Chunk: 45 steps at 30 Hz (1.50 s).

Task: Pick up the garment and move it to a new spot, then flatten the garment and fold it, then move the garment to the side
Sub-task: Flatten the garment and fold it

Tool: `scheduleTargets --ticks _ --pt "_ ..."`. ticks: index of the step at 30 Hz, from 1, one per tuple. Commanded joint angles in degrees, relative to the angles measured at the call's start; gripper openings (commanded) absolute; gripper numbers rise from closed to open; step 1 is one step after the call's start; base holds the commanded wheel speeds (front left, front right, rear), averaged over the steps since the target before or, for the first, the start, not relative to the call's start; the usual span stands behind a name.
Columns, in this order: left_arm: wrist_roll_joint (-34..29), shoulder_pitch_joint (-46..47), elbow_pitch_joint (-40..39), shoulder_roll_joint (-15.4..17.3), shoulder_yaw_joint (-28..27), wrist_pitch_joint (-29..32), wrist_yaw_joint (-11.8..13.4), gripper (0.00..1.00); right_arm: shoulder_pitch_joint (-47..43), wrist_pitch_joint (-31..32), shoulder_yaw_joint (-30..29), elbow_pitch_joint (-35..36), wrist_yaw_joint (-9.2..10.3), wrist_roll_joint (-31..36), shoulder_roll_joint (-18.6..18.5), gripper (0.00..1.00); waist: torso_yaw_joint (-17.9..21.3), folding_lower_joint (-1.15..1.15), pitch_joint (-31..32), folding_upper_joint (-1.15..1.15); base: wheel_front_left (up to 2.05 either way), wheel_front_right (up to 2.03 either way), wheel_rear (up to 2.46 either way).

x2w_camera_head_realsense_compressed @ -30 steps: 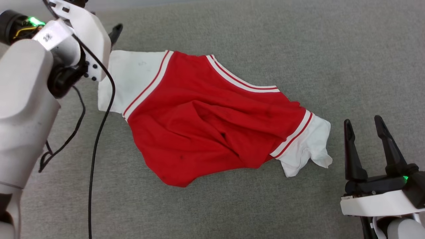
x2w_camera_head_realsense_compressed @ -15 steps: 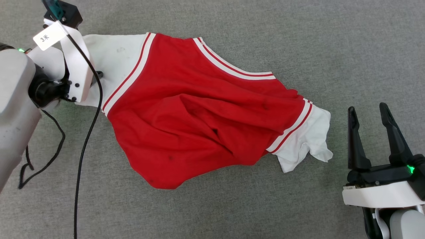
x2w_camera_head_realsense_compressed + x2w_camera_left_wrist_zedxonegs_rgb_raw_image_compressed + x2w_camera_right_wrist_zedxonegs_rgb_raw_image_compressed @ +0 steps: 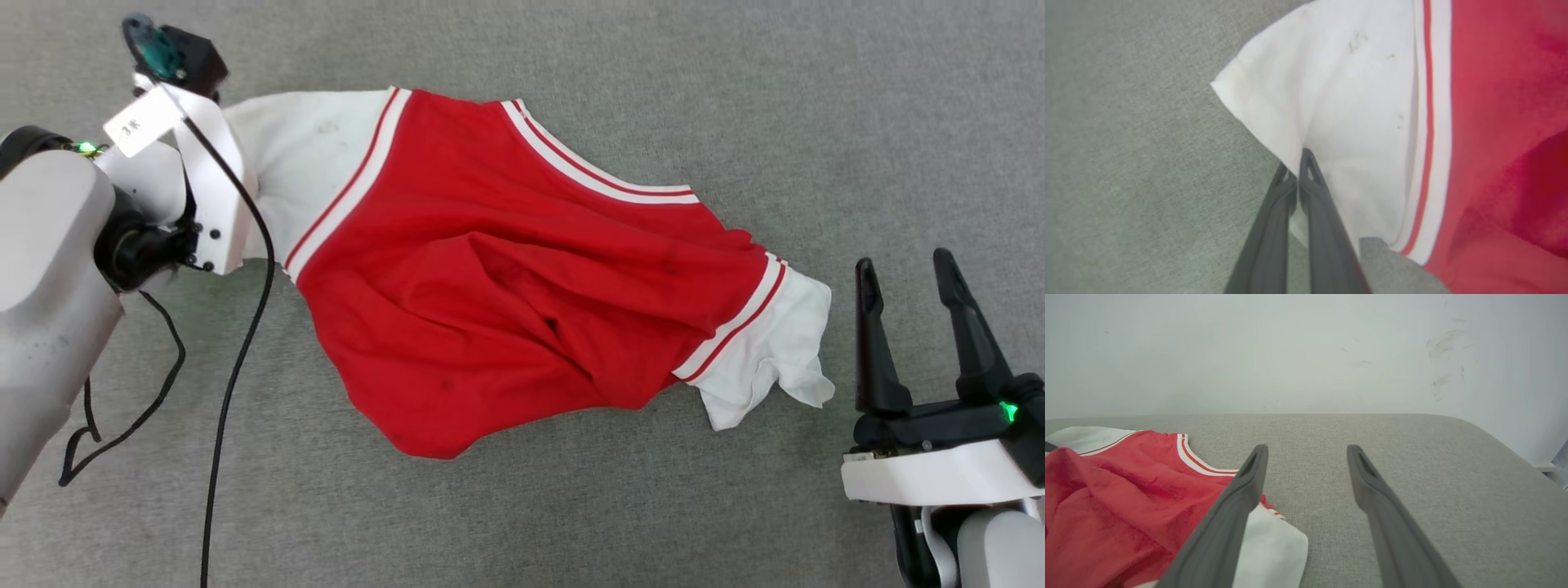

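Observation:
The garment (image 3: 506, 278) lies crumpled on the grey padded surface, its red body in the middle and a white sleeve at each end. In the left wrist view my left gripper (image 3: 1298, 161) is shut on the edge of the left white sleeve (image 3: 1355, 94), and the cloth puckers at the fingertips. In the head view that arm's white wrist (image 3: 204, 196) covers the fingers at the sleeve's outer edge. My right gripper (image 3: 904, 263) stands open just right of the other white sleeve (image 3: 775, 351), apart from it. The right wrist view has its fingers (image 3: 1241, 498) spread over bare surface beside the garment (image 3: 1106, 498).
A black cable (image 3: 237, 351) hangs from the left arm and loops over the grey surface (image 3: 571, 506). A white wall (image 3: 1290, 355) stands behind the surface's far edge, and the surface rounds off at its right corner (image 3: 1494, 441).
My left gripper came down onto the left sleeve and shut on its edge; the sleeve now bunches toward it. The head camera shifted. The right gripper stays open in place.

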<state>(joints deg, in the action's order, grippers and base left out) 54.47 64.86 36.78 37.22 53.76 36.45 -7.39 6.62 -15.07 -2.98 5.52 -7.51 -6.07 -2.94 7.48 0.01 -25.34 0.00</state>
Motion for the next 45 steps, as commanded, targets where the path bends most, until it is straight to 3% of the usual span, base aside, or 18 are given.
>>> scheduleTargets --ticks 1,7,13,20,26,31,34,35,36,37,45 --pt "-0.1 -0.8 -0.7 0.1 0.1 -1.7 0.0 0.0 -0.7 -0.1 0.0 -0.3 0.04 0.0 0.1 1.0 -0.7 -0.01 1.4 0.0 0.0 0.0 0.0" --pt "-0.6 -4.8 -4.2 1.1 -0.3 -11.8 0.0 0.0 -2.5 -0.1 -0.1 -1.3 0.04 -0.3 0.1 1.0 -2.8 -0.01 6.4 0.0 0.0 0.0 0.0" --pt "-0.2 -11.5 -9.1 3.3 -1.2 -17.9 2.5 0.0 -4.4 -0.1 -0.3 -2.0 0.04 0.1 0.1 1.0 -5.0 -0.01 10.5 0.0 0.0 0.0 0.0" --pt "2.7 -20.8 -14.3 7.9 -2.0 -20.1 6.7 0.0 -6.4 -0.2 -1.0 -2.5 0.04 0.4 0.1 1.0 -6.7 -0.01 13.2 0.0 0.0 0.0 0.0" --pt "6.2 -28.3 -13.5 10.7 -2.4 -20.7 9.3 0.0 -6.9 -0.2 -0.8 -2.9 0.04 0.7 0.1 1.0 -6.8 -0.01 13.7 0.0 0.0 0.0 0.0" --pt "8.5 -32.3 -9.3 10.1 -2.0 -20.6 9.3 0.0 -6.8 -0.1 -0.8 -3.4 0.04 1.2 0.1 1.0 -6.1 -0.01 13.4 0.0 0.0 0.0 0.0" --pt "9.7 -34.4 -5.4 7.9 -1.5 -21.6 8.1 0.0 -7.1 -0.2 -1.5 -4.0 0.04 1.4 0.1 1.0 -5.6 -0.01 13.8 0.0 0.0 0.0 0.0" --pt "9.6 -34.4 -4.9 7.4 -1.7 -22.3 8.0 0.03 -7.1 -0.1 -1.7 -4.1 0.04 1.4 0.1 1.0 -5.6 -0.01 14.1 0.0 0.0 0.0 0.0" --pt "9.1 -34.3 -4.4 7.1 -1.8 -23.3 8.1 0.56 -7.1 -0.2 -1.8 -4.2 0.04 1.5 0.1 1.0 -5.6 -0.01 14.5 0.0 0.0 0.0 0.0" --pt "8.7 -34.0 -4.0 7.0 -2.1 -24.8 8.6 1.0 -7.1 -0.1 -2.1 -4.2 0.04 1.6 0.1 1.0 -5.6 -0.01 14.8 0.0 0.0 0.0 0.0" --pt "4.6 -35.6 -2.7 3.7 -4.5 -41.5 13.4 1.0 -5.5 -0.2 -4.7 -2.7 0.04 4.3 0.1 1.0 -6.5 -0.01 18.1 0.0 0.0 0.0 0.0"
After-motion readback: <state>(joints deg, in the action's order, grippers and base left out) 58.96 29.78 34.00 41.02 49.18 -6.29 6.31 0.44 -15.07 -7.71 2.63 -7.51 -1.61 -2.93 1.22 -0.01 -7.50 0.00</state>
